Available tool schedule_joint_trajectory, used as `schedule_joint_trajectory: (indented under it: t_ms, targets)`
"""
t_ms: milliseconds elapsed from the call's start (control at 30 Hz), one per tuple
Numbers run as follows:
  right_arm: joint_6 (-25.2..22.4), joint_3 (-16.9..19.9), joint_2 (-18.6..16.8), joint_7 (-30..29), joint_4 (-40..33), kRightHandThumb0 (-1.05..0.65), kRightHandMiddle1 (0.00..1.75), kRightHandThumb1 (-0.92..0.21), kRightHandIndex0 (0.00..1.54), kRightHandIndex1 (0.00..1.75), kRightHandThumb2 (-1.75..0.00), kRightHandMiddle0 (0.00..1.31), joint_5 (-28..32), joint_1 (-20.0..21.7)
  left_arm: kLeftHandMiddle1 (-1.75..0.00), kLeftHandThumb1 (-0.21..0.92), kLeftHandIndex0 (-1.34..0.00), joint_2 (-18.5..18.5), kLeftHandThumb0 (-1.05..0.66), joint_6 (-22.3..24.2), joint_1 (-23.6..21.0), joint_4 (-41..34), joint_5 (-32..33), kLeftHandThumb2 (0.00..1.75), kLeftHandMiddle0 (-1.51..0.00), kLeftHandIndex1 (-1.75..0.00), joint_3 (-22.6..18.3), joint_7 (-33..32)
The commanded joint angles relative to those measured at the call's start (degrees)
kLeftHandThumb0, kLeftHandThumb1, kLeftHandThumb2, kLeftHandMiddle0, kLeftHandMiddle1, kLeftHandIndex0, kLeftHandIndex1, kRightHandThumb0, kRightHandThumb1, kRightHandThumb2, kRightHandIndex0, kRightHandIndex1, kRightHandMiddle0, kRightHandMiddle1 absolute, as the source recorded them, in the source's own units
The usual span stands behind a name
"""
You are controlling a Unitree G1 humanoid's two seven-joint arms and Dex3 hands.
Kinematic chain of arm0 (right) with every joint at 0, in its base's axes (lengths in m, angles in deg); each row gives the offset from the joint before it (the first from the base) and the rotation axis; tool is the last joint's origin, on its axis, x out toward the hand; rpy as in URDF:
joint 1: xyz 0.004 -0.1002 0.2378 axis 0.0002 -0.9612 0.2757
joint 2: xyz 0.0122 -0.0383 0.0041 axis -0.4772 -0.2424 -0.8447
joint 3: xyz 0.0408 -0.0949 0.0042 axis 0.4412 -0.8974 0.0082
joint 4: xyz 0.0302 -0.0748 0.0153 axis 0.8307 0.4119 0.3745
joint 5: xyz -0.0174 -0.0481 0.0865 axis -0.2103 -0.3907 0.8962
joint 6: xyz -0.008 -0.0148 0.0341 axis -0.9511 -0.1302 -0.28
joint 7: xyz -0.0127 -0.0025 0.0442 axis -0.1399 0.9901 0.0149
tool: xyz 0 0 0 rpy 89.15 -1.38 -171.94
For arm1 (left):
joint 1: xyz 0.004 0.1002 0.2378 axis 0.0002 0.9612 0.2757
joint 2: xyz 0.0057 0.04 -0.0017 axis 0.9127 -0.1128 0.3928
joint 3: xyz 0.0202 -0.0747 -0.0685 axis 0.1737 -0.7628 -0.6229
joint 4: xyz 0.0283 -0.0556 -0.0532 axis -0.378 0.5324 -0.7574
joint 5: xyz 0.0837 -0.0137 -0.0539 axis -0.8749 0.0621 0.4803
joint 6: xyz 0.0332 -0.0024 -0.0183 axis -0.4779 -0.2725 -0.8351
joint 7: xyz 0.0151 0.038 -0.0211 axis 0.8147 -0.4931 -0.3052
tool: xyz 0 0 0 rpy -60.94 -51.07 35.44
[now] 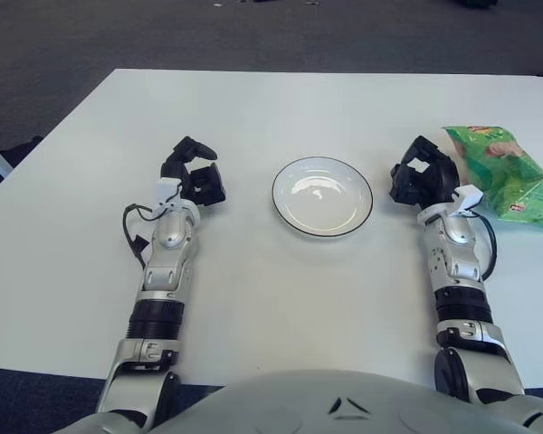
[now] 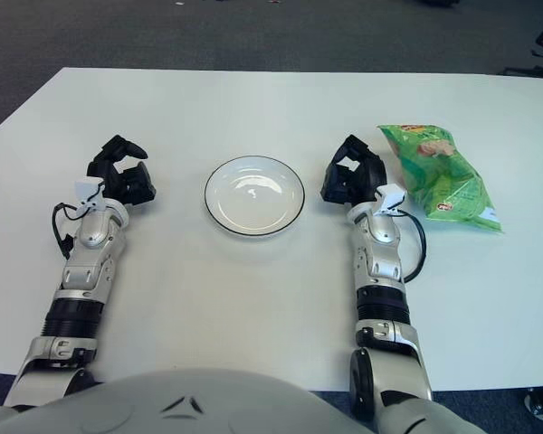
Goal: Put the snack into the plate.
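Observation:
A green snack bag (image 2: 439, 177) lies flat on the white table at the right; it also shows in the left eye view (image 1: 502, 172). A white plate with a dark rim (image 2: 219, 212) sits empty at the table's middle. My right hand (image 2: 351, 172) is between the plate and the bag, just left of the bag, fingers relaxed and holding nothing. My left hand (image 2: 122, 170) shows left of the plate, fingers relaxed and empty.
The white table (image 2: 253, 298) spans the view; its far edge meets dark carpet (image 2: 253, 36). A black cable loops beside each wrist.

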State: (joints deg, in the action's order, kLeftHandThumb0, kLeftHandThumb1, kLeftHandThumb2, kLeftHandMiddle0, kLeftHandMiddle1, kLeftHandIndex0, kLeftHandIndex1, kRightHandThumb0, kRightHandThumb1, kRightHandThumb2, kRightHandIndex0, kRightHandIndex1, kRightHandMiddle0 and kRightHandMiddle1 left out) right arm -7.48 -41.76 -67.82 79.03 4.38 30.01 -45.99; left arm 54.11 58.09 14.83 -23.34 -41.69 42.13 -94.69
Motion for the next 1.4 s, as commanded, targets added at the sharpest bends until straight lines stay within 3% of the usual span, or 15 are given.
schedule_joint_trajectory:
  t_ms: [0,133,533,900,967,1067,1100,1200,1367]
  targets:
    - [0.32,-0.03,-1.17,-0.47,3.62,-0.55,1.75,-0.15,1.34,1.75,-1.52,0.75,-0.8,-3.92,-1.75,0.26,-0.66,-5.22,-0.5,-0.56,6.63,4.16,-0.34,1.38,-1.37,-1.75,0.92,-0.29]
    - [1.9,0.17,-1.26,-1.39,4.35,-0.55,1.75,-0.15,1.34,1.75,-1.52,0.75,-1.66,-3.64,-1.75,0.26,-0.66,-4.97,-0.5,-0.38,6.48,4.27,-0.24,1.39,-1.37,-1.75,0.91,0.14]
    - [5.74,0.54,-1.1,-5.58,3.49,-0.52,1.75,-0.21,1.12,1.75,-1.45,0.7,-4.41,-2.42,-1.75,0.26,-0.66,-4.53,-0.5,-1.5,6.28,5.0,-0.15,1.39,-1.38,-1.75,0.76,1.17]
    - [12.77,-0.8,3.8,-4.49,3.55,-0.46,1.75,-0.36,0.95,1.75,-1.25,0.57,-8.97,-0.19,-1.75,0.24,-0.68,-4.04,-0.51,-1.83,5.91,5.39,-0.31,1.41,-1.38,-1.75,0.52,1.8]
    - [13.36,-0.84,5.32,-4.28,2.29,-0.24,1.73,-0.24,0.88,1.75,-1.4,0.55,-9.93,0.35,-1.75,0.24,-0.68,-4.05,-0.51,-1.74,5.88,5.34,-0.35,1.41,-1.38,-1.75,0.49,1.74]
    - [14.28,-1.03,6.3,-4.82,-0.01,-0.09,1.71,-0.16,0.82,1.75,-1.49,0.53,-11.44,0.21,-1.75,0.24,-0.68,-4.01,-0.51,-1.62,5.85,5.33,-0.34,1.41,-1.38,-1.75,0.41,1.72]
    - [13.84,-1.0,6.5,-5.64,-3.91,-0.06,1.71,-0.15,0.8,1.75,-1.51,0.52,-12.74,-0.61,-1.75,0.24,-0.68,-3.97,-0.51,-1.54,5.81,5.35,-0.35,1.41,-1.38,-1.75,0.36,1.71]
    - [14.25,-0.74,7.06,-7.67,-9.61,-0.03,1.73,-0.17,0.76,1.75,-1.49,0.48,-15.85,-2.03,-1.75,0.24,-0.68,-3.91,-0.51,-1.44,5.72,5.37,-0.48,1.41,-1.38,-1.75,0.31,1.61]
    - [16.82,0.04,8.78,-12.87,-9.9,-0.01,1.74,-0.24,0.69,1.73,-1.42,0.42,-23.24,-1.67,-1.75,0.24,-0.68,-3.63,-0.51,-1.38,5.68,5.33,-0.71,1.41,-1.38,-1.75,0.49,2.02]
